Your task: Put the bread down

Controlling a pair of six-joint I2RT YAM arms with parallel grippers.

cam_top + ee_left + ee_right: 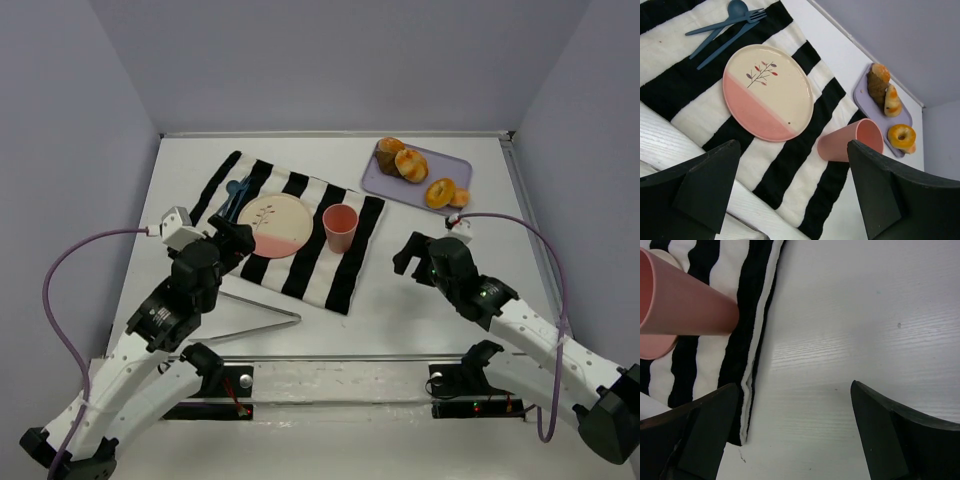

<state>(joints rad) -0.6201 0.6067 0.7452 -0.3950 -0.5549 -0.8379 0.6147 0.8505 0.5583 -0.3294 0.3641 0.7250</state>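
Several bread pieces (411, 165) lie on a lilac tray (375, 180) at the back right; they also show in the left wrist view (901, 135). A cream and pink plate (275, 226) with a leaf sprig sits empty on a black and white striped cloth (310, 275); it shows in the left wrist view (767, 92). My left gripper (232, 243) is open and empty over the cloth's near left part. My right gripper (418, 258) is open and empty over bare table, right of the cloth and short of the tray.
A pink cup (340, 229) stands on the cloth right of the plate, also in the right wrist view (680, 305). Blue cutlery (236, 193) lies left of the plate. A flat pale thing with a thin grey rim (262, 310) lies near the front edge. Walls enclose the table.
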